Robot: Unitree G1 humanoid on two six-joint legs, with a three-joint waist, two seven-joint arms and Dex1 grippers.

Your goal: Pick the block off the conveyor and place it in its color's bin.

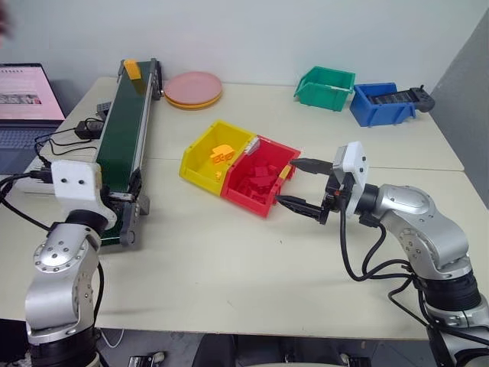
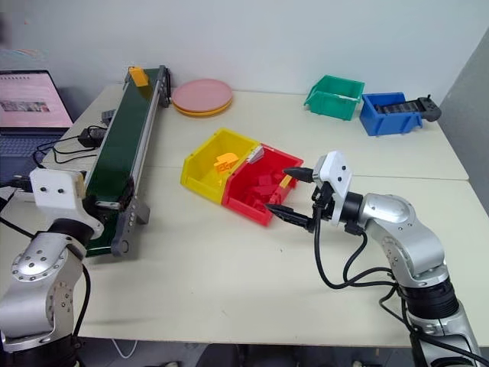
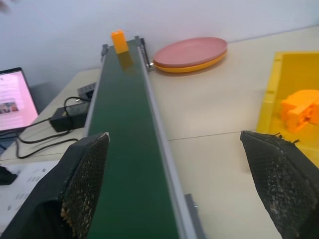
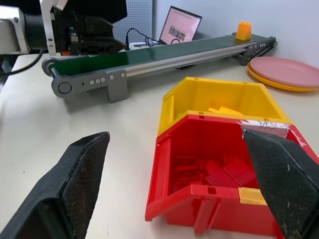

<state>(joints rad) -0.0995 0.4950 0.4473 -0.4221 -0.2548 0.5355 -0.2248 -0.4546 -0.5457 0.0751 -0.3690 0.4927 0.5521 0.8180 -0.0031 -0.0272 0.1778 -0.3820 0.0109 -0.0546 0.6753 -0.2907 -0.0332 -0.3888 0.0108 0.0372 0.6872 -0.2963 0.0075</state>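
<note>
A small yellow-orange block (image 1: pixel 132 69) stands on the far end of the long dark-green conveyor (image 1: pixel 122 134). My left gripper (image 3: pixel 172 142) is open at the belt's near end, pointing along the belt, far from the block. The yellow bin (image 1: pixel 197 174), joined to a red bin (image 1: pixel 248 200), sits mid-table and holds yellow-orange bricks. The red bin holds red bricks. My right gripper (image 1: pixel 286 182) hovers open and empty just to the right of the red bin, pointing at it.
A pink plate (image 1: pixel 193 88) on a yellow one lies beside the conveyor's far end. A green bin (image 1: pixel 326 88) and a blue bin (image 1: pixel 382 103) stand at the back right. A laptop (image 1: pixel 27 99), a power adapter (image 1: pixel 85 131) and cables lie left of the belt.
</note>
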